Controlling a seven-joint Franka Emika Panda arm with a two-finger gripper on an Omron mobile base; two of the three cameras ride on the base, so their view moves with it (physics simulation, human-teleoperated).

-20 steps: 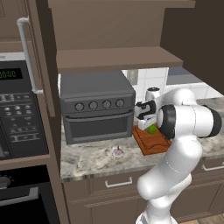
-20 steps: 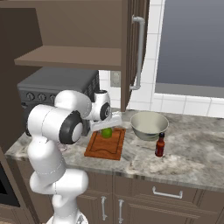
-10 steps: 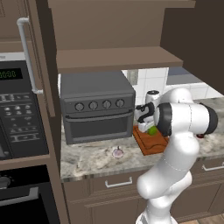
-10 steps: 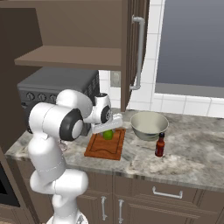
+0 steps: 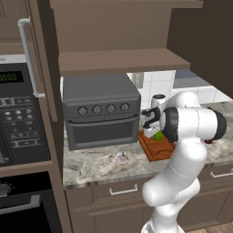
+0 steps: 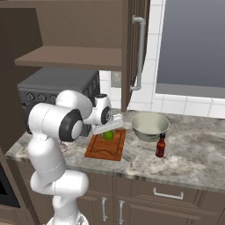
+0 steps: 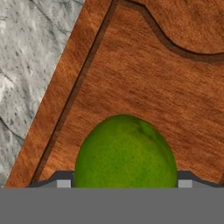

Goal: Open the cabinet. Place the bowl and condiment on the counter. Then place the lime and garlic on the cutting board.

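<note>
The cabinet stands open, with its door (image 6: 134, 44) swung aside and a bare shelf (image 5: 118, 61). My gripper (image 6: 107, 128) (image 7: 124, 183) hangs low over the cutting board (image 6: 103, 148) (image 5: 157, 151) (image 7: 144, 74), shut on the bright green lime (image 6: 108, 135) (image 5: 158, 135) (image 7: 125, 151). I cannot tell whether the lime touches the board. The garlic (image 5: 122, 159) lies on the counter (image 5: 91, 166) in front of the oven. To the right of the board, the bowl (image 6: 149, 125) and the condiment (image 6: 161, 146) stand on the counter (image 6: 193, 154).
A grey toaster oven (image 5: 100, 111) stands on the counter under the shelf, just left of the board. A microwave (image 5: 22, 118) sits in the tall unit at the far left. A window (image 6: 193, 44) is behind the bowl.
The arm has shifted a little and the hand has sunk slightly toward the board, with the lime still in it. Bowl, bottle and garlic have not moved.
</note>
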